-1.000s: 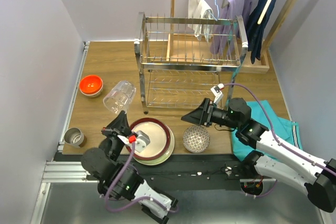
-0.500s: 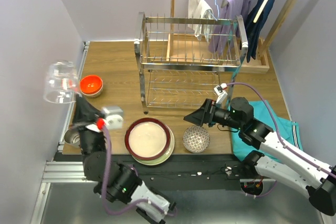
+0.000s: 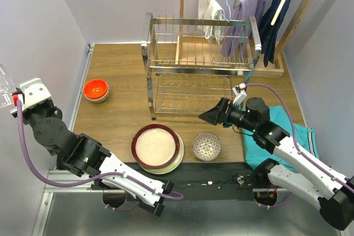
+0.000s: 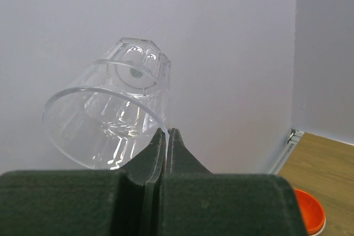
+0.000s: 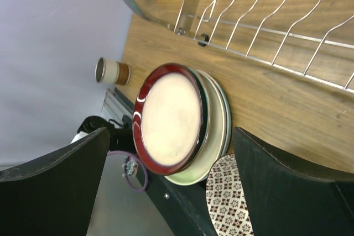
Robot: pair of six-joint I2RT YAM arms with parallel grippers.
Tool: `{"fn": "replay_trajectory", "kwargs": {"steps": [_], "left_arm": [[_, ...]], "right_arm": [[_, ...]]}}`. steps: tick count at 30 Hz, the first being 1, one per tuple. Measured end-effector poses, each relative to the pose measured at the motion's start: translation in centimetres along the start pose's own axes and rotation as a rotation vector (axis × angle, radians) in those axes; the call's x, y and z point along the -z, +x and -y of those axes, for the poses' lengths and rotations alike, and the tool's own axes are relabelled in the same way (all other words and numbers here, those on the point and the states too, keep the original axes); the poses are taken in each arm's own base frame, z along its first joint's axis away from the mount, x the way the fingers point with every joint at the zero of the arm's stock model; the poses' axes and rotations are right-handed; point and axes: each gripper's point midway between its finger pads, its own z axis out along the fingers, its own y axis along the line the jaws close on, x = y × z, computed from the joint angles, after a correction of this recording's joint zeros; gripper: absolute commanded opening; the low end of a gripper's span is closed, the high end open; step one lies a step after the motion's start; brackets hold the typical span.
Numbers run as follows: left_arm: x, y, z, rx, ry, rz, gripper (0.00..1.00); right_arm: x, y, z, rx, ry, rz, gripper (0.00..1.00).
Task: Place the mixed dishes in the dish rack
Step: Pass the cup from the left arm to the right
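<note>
Left fingers point(image 4: 148, 161) pinch clear glass point(image 4: 108, 111) rim, glass above; right fingers point(image 5: 55, 178) spread wide.

Lilac walls point(image 3: 44, 15), wood tbl point(image 3: 121, 64), clothes stand point(image 3: 306, 4)

Your left gripper point(image 4: 167, 135) is held high, far out to the left, fingers pinched on the clear glass point(image 4: 105, 114) rim; your right gripper point(image 3: 208, 116) points left, fingers spread wide.
</note>
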Motion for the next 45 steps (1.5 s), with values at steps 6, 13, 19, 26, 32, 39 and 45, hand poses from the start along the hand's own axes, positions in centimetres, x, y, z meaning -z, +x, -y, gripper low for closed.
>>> {"fn": "replay_trajectory", "kwargs": {"steps": [6, 13, 19, 26, 32, 39, 45], "left_arm": [[0.0, -0.4, 0.6, -0.014, 0.038, 0.016, 0.00], [-0.4, 2.6, 1.1, 0.089, 0.064, -0.123, 0.00], [0.4, 7.3, 2.5, 0.161, 0.114, -0.242, 0.00], [1.2, 11.1, 3.0, 0.127, 0.155, -0.352, 0.00], [0.1, 4.8, 2.5, 0.126, 0.161, -0.295, 0.00], [1.5, -6.8, 9.4, 0.344, 0.551, -0.056, 0.00], [6.3, -7.4, 14.6, 0.537, 0.973, -0.059, 0.00]], "right_arm": [[0.3, -2.1, -0.1, 0.031, 0.010, 0.052, 0.99], [0.6, -2.4, 0.4, 0.122, 0.050, 0.028, 0.99], [2.0, -2.8, 0.2, 0.269, 0.080, -0.002, 0.99], [3.4, -2.9, 1.7, 0.377, 0.132, -0.018, 0.99], [4.0, -3.6, 3.1, 0.425, 0.180, -0.020, 0.98], [4.4, -4.3, 2.8, 0.509, 0.175, -0.016, 0.98], [4.8, -5.2, 3.7, 0.533, 0.204, 0.002, 0.98]]}}
